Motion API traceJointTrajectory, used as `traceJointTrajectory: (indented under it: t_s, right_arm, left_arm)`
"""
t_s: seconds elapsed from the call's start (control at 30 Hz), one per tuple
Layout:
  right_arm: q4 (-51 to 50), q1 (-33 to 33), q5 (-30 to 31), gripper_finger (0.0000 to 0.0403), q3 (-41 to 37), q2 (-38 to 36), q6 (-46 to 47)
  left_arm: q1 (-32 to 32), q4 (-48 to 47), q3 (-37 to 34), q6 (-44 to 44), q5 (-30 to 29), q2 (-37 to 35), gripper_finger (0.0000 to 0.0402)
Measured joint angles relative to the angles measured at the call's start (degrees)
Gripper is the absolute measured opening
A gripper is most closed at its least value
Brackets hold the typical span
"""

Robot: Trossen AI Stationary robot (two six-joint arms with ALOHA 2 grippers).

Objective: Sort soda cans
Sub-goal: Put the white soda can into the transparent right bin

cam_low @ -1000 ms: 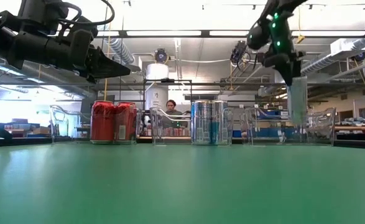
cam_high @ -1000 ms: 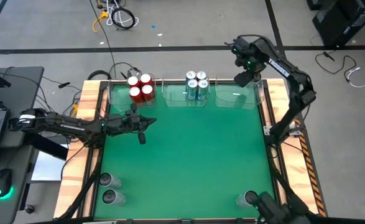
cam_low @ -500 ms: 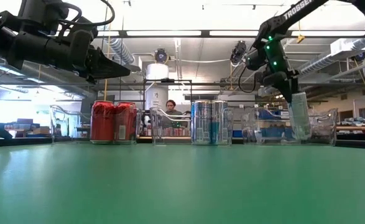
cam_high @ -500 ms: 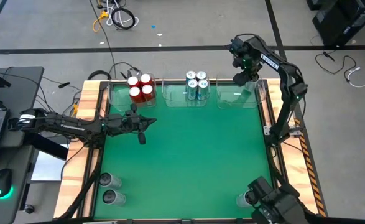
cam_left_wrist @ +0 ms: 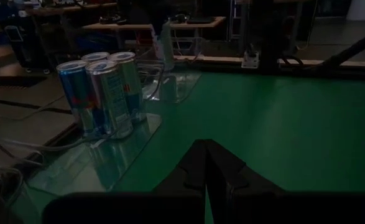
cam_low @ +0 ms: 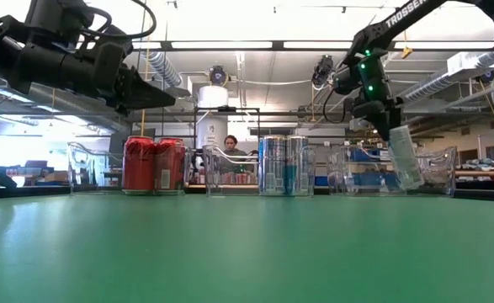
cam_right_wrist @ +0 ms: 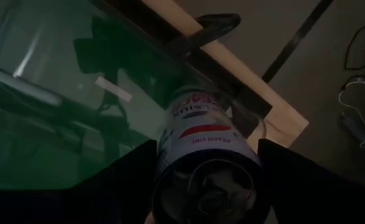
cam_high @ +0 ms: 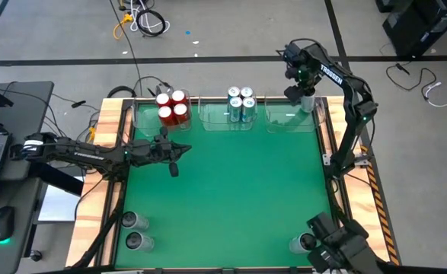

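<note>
On the green table (cam_high: 231, 190), three clear bins stood in a row along the far edge. The left bin (cam_high: 143, 122) held four red cans (cam_high: 171, 107) packed together. The middle bin (cam_high: 212, 118) held four blue-and-white cans (cam_high: 241, 104), also packed together; the left wrist view showed them upright on the bin floor (cam_left_wrist: 101, 96). The right bin (cam_high: 284, 120) showed a bare floor in the high view.

The left arm (cam_high: 94, 152) reached in from the left side of the table, with the left gripper (cam_high: 174, 158) hovering above the mat near the left bin. Its fingers (cam_left_wrist: 198, 165) met at the tips and gripped nothing.

The right arm (cam_high: 352, 106) extended up the right side of the table to the far right corner. The right gripper (cam_high: 305, 97) hung over the far right end of the right bin, opening around a grey can (cam_right_wrist: 201, 146). In the low view that can (cam_low: 402, 156) was tilted, its lower end inside the bin walls; contact with the bin floor could not be confirmed.

Three more grey cans stood upright at the near edge: two (cam_high: 135, 230) close together at the near left corner and one (cam_high: 302, 243) at the near right corner.

A person (cam_low: 231, 148) sat in the room beyond the table.
</note>
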Motion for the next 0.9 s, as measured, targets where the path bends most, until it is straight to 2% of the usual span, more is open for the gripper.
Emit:
traceJointTrajectory:
  t_s: [0.2, 0.33, 0.53, 0.9]
  right_arm:
    - [0.8, -0.3, -0.9, 0.0231, 0.0, 0.0, 0.7]
    - [0.7, -0.3, -2.2, 0.0230, 0.0, 0.0, 2.3]
    - [0.9, -0.3, -9.6, 0.0230, 0.0, 0.0, 4.5]
    - [6.1, -0.3, -9.3, 0.0234, -3.0, -0.7, 4.1]
  left_arm:
    - [0.0, -0.2, 0.0, 0.0, 0.0, 0.0, 0.0005]
    - [0.0, -0.2, 0.0, 0.0, 0.0, 0.0, 0.0005]
    - [0.0, -0.2, 0.0, 0.0, 0.0, 0.0, 0.0005]
    - [0.0, -0.2, 0.0, 0.0, 0.0, 0.0, 0.0005]
